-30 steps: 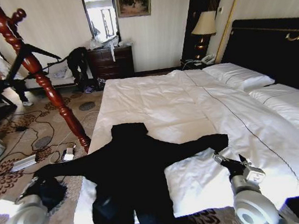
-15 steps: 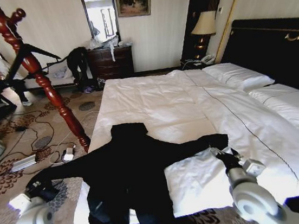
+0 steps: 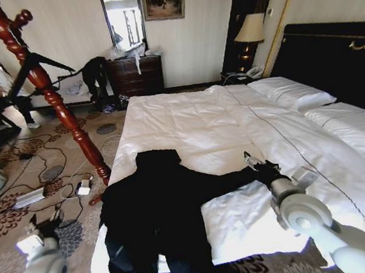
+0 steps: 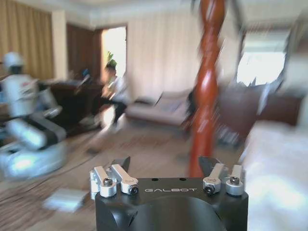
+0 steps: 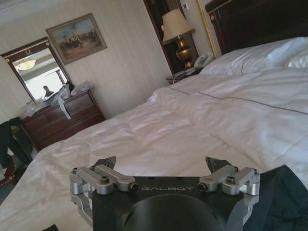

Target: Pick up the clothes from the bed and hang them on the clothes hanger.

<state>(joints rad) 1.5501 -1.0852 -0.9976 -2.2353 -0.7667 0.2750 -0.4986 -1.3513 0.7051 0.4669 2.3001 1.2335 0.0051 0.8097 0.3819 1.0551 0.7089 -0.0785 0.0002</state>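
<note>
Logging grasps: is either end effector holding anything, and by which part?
Nothing is held. Left end effector and right end effector are open; the right sits by the jacket sleeve.

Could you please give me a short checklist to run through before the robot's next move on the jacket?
1. Jacket reachable on the bed: ok, spread flat, hem hanging over the near edge.
2. Right claw at a grasp point: no, raised and pointing past the sleeve end.
3. Right claw open: ok, fingers apart, nothing between.
4. Left claw ready: ok, open, off the bed's side above the carpet.
5. Hanger located: cannot tell.
</note>
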